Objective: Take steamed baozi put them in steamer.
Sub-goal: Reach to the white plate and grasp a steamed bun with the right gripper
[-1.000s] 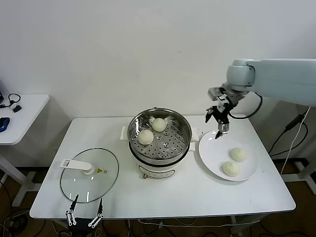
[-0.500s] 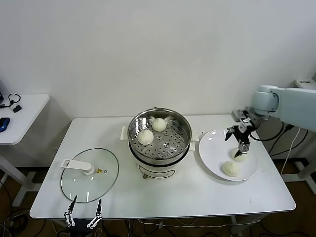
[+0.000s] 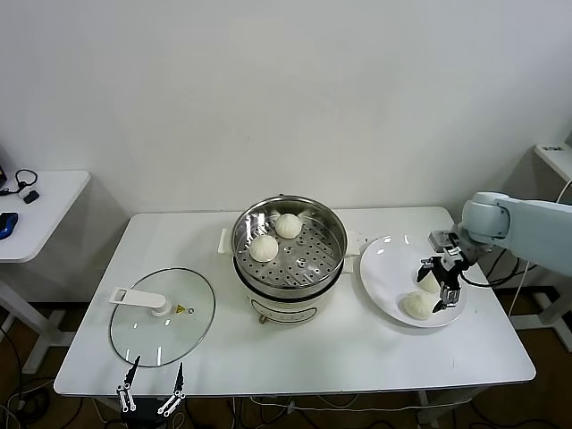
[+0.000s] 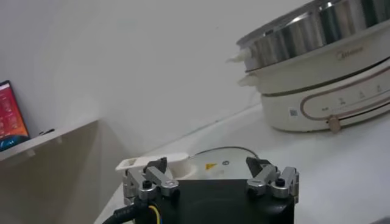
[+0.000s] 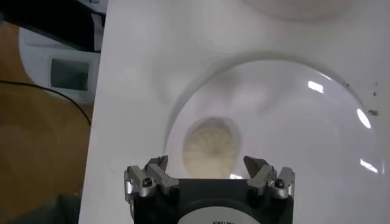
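The steel steamer (image 3: 329, 234) on its white pot base stands mid-table with two baozi in it, one at the front left (image 3: 264, 248) and one at the back (image 3: 287, 225). Two more baozi lie on the white plate (image 3: 382, 268): the near one (image 3: 414, 307) and the far one (image 3: 428, 281), partly hidden. My right gripper (image 3: 442, 286) hangs open just over the far one. In the right wrist view a baozi (image 5: 212, 146) lies between the open fingers of the right gripper (image 5: 207, 173), on the plate (image 5: 298, 128). My left gripper (image 3: 150, 393) is open and empty at the table's front left edge.
A round glass lid (image 3: 162, 315) with a white handle lies flat at the front left, just beyond the left gripper (image 4: 207, 173); it also shows in the left wrist view (image 4: 213, 155). A side table (image 3: 36, 210) stands at far left. The table's right edge is close to the plate.
My right gripper has moved right and down, from beside the steamer's rim to just above the far baozi on the plate. The left arm has not moved.
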You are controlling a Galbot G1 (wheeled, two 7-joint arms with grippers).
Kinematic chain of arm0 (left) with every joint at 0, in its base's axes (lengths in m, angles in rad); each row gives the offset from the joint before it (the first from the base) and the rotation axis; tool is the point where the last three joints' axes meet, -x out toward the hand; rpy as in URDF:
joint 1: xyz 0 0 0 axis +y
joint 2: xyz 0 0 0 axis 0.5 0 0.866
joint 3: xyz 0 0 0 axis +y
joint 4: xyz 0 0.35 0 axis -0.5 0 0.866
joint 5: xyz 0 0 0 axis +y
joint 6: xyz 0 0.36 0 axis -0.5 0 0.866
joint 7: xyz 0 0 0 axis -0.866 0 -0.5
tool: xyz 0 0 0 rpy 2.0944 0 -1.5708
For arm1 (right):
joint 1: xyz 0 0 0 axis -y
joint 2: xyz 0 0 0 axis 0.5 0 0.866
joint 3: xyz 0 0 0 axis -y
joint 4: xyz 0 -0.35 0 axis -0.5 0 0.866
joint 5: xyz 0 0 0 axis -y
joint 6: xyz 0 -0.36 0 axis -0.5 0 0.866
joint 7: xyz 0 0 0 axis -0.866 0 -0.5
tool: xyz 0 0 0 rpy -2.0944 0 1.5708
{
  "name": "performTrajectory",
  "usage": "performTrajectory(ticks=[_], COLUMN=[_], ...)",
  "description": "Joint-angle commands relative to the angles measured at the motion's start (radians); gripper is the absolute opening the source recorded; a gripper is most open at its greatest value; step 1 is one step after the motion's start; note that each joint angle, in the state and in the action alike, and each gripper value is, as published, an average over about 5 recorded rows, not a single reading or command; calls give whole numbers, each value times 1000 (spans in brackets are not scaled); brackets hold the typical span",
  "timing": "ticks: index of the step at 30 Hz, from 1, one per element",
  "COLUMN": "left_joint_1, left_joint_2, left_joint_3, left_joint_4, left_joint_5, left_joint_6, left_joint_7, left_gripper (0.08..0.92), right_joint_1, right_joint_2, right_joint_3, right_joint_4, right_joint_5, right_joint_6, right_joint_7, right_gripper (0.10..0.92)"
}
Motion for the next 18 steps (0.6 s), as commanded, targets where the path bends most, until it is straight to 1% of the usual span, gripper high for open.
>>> performTrajectory(ticks=[1, 18], left_joint_1=[0, -1], left_joint_2=[-9, -6], left_joint_3=[0, 0], left_joint_4=[3, 8], left_joint_5=[1, 2], left_joint_6=[-1, -2], left_joint_7=[0, -1], left_gripper=[823, 823], right_joint_1=[-124, -169], right_joint_2=[-9, 37], right_joint_3=[104, 142], right_joint_4=[-49, -124], right_joint_5=[-47, -56], right_joint_6=[0, 2], right_joint_7=[0, 0], right_gripper=[823, 823])
